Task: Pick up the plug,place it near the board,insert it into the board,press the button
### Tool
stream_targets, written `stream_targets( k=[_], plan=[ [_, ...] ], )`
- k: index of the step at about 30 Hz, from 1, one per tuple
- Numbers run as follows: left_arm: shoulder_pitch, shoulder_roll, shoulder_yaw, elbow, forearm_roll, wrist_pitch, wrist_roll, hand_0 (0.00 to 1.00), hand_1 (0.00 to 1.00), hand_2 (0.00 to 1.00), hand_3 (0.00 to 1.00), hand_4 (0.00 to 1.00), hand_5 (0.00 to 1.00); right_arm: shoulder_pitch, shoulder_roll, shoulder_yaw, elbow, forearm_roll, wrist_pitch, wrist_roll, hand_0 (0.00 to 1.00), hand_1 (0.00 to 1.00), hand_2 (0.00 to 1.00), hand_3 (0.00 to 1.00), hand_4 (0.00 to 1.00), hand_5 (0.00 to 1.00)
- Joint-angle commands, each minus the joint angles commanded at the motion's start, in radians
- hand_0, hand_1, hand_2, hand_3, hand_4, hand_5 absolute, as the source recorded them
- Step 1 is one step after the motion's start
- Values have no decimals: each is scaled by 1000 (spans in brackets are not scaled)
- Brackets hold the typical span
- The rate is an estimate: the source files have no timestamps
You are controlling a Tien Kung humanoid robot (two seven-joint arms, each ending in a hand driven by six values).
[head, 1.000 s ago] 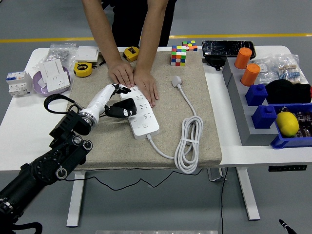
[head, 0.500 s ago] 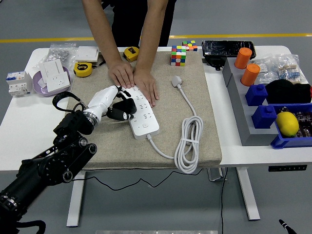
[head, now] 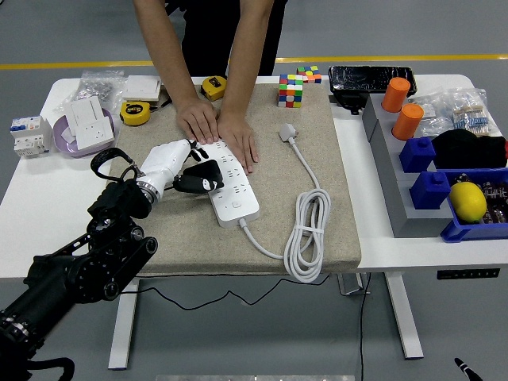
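Left hand (head: 184, 163): white-shelled, reaching in from the lower left; fingers closed around the black plug (head: 200, 180).
Plug: held at the left long edge of the board (head: 228, 184), touching or just above its sockets; whether the prongs are seated cannot be told.
Board: white multi-socket power strip lying on the tan mat (head: 317, 143), its white cable (head: 305, 230) coiled to the right.
Person's hands (head: 218, 127): both pressed flat on the board's far end, steadying it.
Right hand: only a fingertip in view, at the lower right.
Handling, plug: judged small, light and rigid, with smooth plastic that may slip; best gripped across its body, prongs left clear.
Handling, board: judged light enough to slide under a push.
Counter (head: 32, 198): white; carries the mat and bins.
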Motion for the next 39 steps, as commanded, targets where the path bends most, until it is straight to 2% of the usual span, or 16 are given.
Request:
stream_targets(
  k=[2, 3, 15, 16, 21, 22, 27, 28, 33, 34, 39],
  plan=[
    [0, 1, 2, 2, 8, -5, 4, 618, 602, 559, 588, 839, 433, 0, 0, 0, 0, 1, -3, 2, 819, 738, 736, 767, 998, 948],
    [1, 1, 4, 2, 11, -8, 5, 600, 570, 550, 580, 839, 395, -1, 0, 0, 0, 2, -5, 4, 818, 737, 736, 767, 998, 945],
    [0, 5, 22, 4, 44, -25, 14, 598, 561, 547, 575, 830, 384, -3, 0, 5, 0, 6, -12, 8, 815, 737, 736, 766, 998, 945],
    [0, 5, 22, 4, 44, -24, 14, 576, 478, 505, 552, 750, 359, -3, -1, 5, 0, 6, -12, 8, 814, 737, 735, 765, 998, 947],
    [-5, 6, 23, 3, 43, -29, 18, 576, 478, 505, 552, 750, 359, 1, -1, 4, 0, 9, -12, 8, 814, 737, 735, 765, 998, 947],
    [-5, 6, 24, 3, 43, -30, 19, 519, 364, 420, 475, 650, 366, 1, -1, 5, 0, 9, -12, 7, 814, 736, 735, 765, 998, 944],
    [-7, 6, 28, 0, 50, -38, 25, 519, 364, 420, 475, 650, 366, 2, 0, 7, 0, 9, -12, 7, 814, 736, 735, 765, 998, 944],
    [-7, 6, 27, -1, 52, -39, 26, 469, 271, 308, 326, 650, 371, 2, 0, 8, 0, 9, -12, 7, 813, 734, 735, 766, 998, 941],
    [-8, 6, 29, -3, 51, -37, 27, 469, 271, 308, 326, 650, 371, 4, 1, 7, 0, 11, -12, 8, 813, 734, 735, 766, 998, 941],
    [-8, 6, 29, -3, 50, -35, 27, 444, 216, 223, 195, 616, 399, 4, 1, 7, 0, 11, -12, 7, 814, 734, 734, 765, 998, 940],
    [-9, 8, 30, -10, 51, -38, 27, 444, 216, 223, 195, 616, 399, 2, 2, 7, 0, 12, -12, 7, 814, 734, 734, 765, 998, 940]
  ],
)
